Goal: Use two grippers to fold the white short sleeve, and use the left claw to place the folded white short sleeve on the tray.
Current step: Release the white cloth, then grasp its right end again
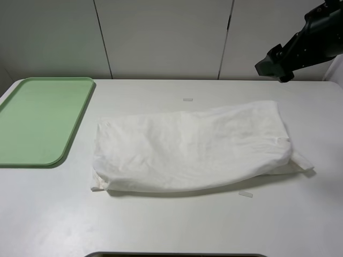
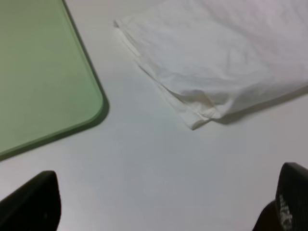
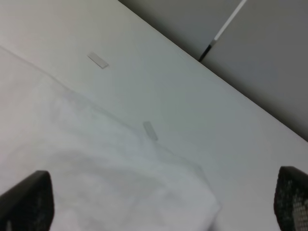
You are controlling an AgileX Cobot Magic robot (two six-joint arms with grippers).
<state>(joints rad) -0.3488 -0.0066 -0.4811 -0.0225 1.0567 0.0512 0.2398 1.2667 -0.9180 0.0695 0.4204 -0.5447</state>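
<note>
Exterior high view first: the white short sleeve [image 1: 193, 147] lies on the table [image 1: 161, 230] as a long, puffy bundle, centre to right, well apart from the tray [image 1: 43, 120], which sits bare at the table's left edge. It looks at least part-folded, though another fold may be wanted before it fits that tray. Over on the left wrist camera, the left gripper [image 2: 161, 202] hangs above bare tabletop, fingers spread wide with nothing between them, looking at the bundle's near corner [image 2: 197, 118], where several cloth edges are stacked and peeking out. On the right wrist camera, the right gripper [image 3: 159, 202] is likewise wide open and empty, poised high over the far side of the shirt, with a tape strip [image 3: 150, 130] just beyond the cloth. Now, handling: this is light, limp, wrinkled cotton, so it will sag and drape the moment it leaves the table, and the layers will likely slide apart if only the top sheet is pinched. Best bet, I'd say, is to bite through the whole stack at a folded edge or that layered corner, pressing low against the table to catch the bottom ply.
</note>
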